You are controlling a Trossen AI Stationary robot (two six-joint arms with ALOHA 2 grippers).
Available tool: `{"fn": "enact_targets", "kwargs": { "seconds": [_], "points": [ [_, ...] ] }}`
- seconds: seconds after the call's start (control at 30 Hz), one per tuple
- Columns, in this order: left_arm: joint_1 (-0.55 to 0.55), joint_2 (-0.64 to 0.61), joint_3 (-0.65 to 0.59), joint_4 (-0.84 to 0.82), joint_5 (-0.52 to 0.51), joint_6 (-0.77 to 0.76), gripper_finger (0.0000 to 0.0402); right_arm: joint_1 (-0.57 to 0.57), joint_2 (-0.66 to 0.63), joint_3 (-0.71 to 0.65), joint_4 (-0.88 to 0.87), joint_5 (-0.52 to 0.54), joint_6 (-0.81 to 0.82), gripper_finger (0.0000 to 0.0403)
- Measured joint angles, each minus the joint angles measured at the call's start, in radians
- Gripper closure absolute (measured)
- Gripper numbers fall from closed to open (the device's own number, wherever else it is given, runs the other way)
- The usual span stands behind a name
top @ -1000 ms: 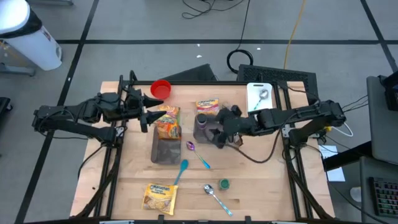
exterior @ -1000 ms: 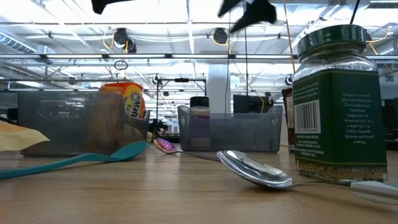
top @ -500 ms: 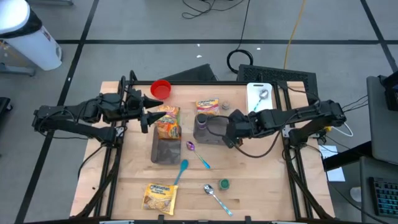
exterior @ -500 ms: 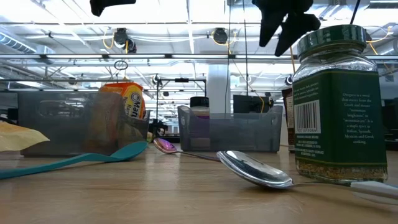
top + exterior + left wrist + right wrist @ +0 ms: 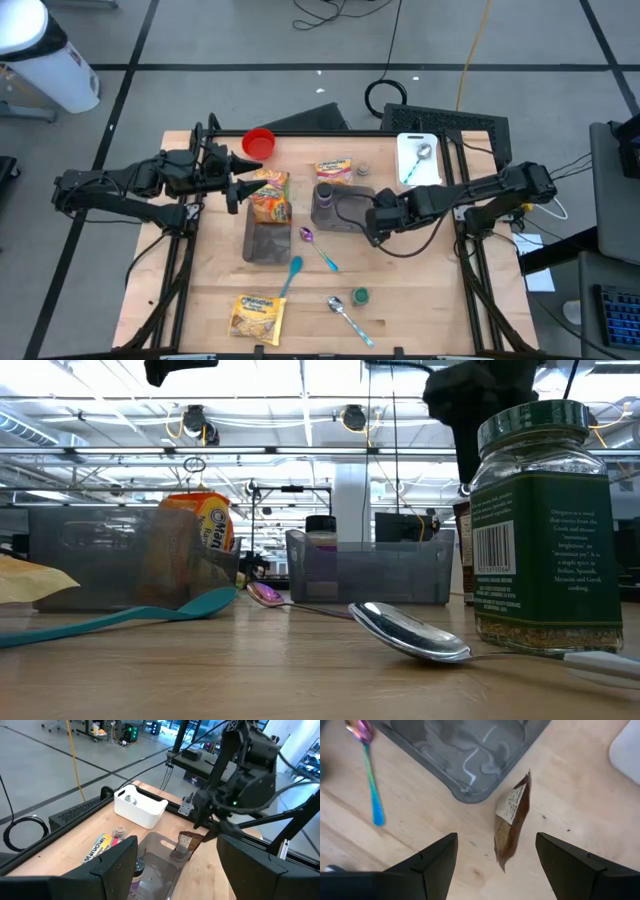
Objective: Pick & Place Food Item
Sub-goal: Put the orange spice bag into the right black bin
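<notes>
A small brown packet (image 5: 511, 822) stands on its edge on the wood, right beside a corner of the right grey bin (image 5: 465, 760). My right gripper (image 5: 496, 840) hangs open above it, pointing down, one finger to each side and apart from it. It covers the packet in the high view (image 5: 378, 224). My left gripper (image 5: 238, 185) waits open above the orange noodle packet (image 5: 268, 197), which sticks up out of the left grey bin (image 5: 265, 240). In the left wrist view the brown packet (image 5: 190, 841) shows at the bin's far end.
Noodle packets lie at the back (image 5: 335, 170) and near left (image 5: 257, 315). A green-lidded jar (image 5: 359, 296), a metal spoon (image 5: 345, 315), a teal spoon (image 5: 290, 275) and an iridescent spoon (image 5: 318, 247) lie near the front. A red cup (image 5: 258, 143) and a white container (image 5: 417, 153) stand at the back.
My right gripper has come off the right grey bin toward the table's right edge and gone down. It has tipped from slanting to pointing nearly straight down and has rolled about its own line. It has stayed open.
</notes>
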Motion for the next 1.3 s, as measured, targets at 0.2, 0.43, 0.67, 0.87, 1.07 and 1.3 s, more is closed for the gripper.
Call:
{"fn": "enact_targets", "kwargs": {
  "seconds": [0.2, 0.43, 0.67, 0.87, 1.07, 1.3],
  "points": [
    [0.000, 0.000, 0.000, 0.000, 0.000, 0.000, 0.0124, 0.000, 0.000, -0.069, 0.047, -0.017, 0.051, 0.0138],
    [0.000, 0.000, 0.000, 0.000, 0.000, 0.000, 0.0124, 0.000, 0.000, -0.116, 0.066, -0.063, 0.067, 0.0150],
    [0.000, 0.000, 0.000, 0.000, 0.000, 0.000, 0.0124, 0.000, 0.000, -0.116, 0.067, -0.062, 0.062, 0.0203],
    [0.000, 0.021, 0.000, -0.001, 0.000, 0.000, 0.0124, 0.000, 0.000, -0.116, 0.067, -0.061, 0.055, 0.0252],
    [0.000, 0.065, 0.000, 0.004, 0.005, -0.005, 0.0124, 0.000, 0.000, -0.116, 0.067, -0.059, 0.055, 0.0298],
    [0.000, 0.127, 0.000, 0.048, 0.035, -0.005, 0.0124, -0.002, -0.001, -0.116, 0.066, -0.060, 0.034, 0.0369]
  ]
}}
